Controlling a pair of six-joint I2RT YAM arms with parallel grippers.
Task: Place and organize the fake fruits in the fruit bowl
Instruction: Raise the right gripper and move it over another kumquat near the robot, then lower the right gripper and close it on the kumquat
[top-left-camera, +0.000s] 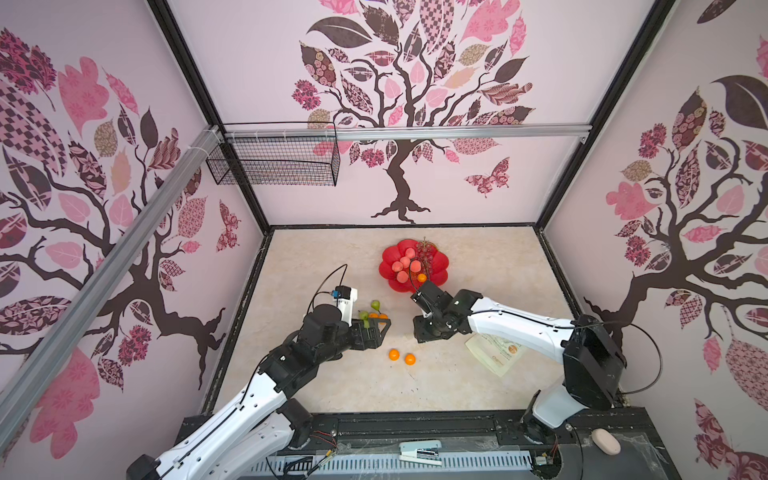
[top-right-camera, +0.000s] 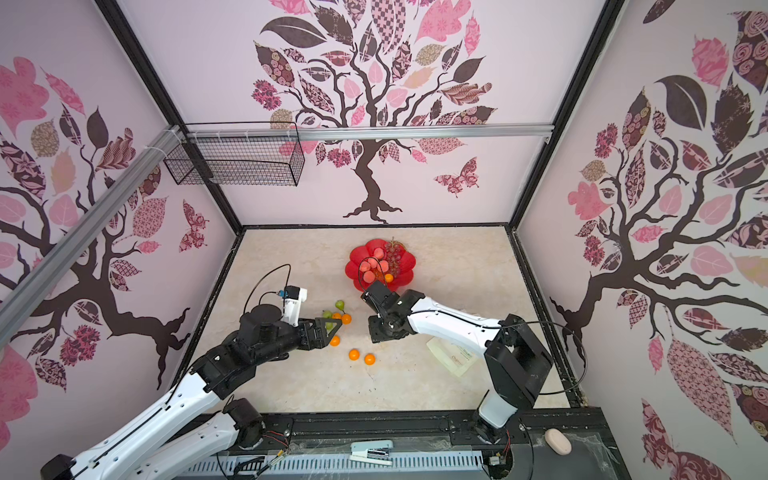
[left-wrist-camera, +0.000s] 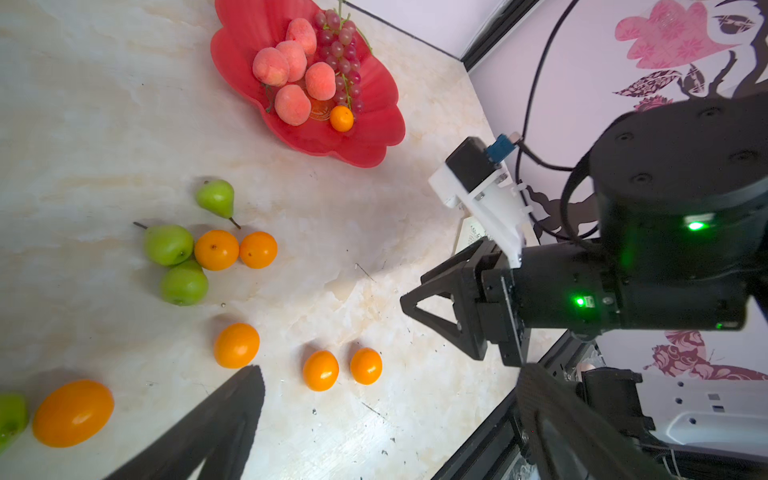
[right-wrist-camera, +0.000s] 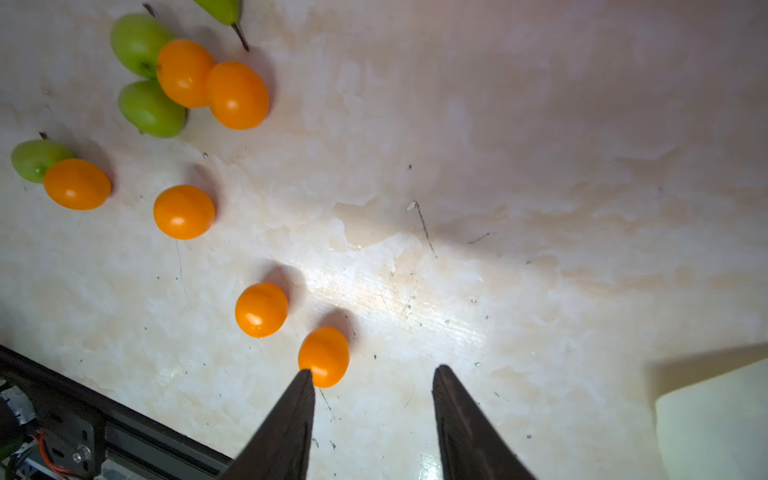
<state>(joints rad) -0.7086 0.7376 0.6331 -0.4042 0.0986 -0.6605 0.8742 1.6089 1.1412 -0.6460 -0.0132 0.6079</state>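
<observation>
Right wrist view: the right claw (right-wrist-camera: 374, 370) hangs spread and empty, one tip beside an orange (right-wrist-camera: 323, 356) on the bench (right-wrist-camera: 540, 208), well short of the bowl (top-left-camera: 389, 272). Peaches (top-left-camera: 405, 262) and grapes (top-left-camera: 426, 253) lie in the bowl. Fetching oranges seems the step in hand; next, centre over this orange and close.

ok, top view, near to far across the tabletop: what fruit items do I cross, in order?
two loose oranges → lone orange → cluster of green fruits and oranges → fruit bowl. The pouch sits level with the loose oranges, so it is left out.
</observation>
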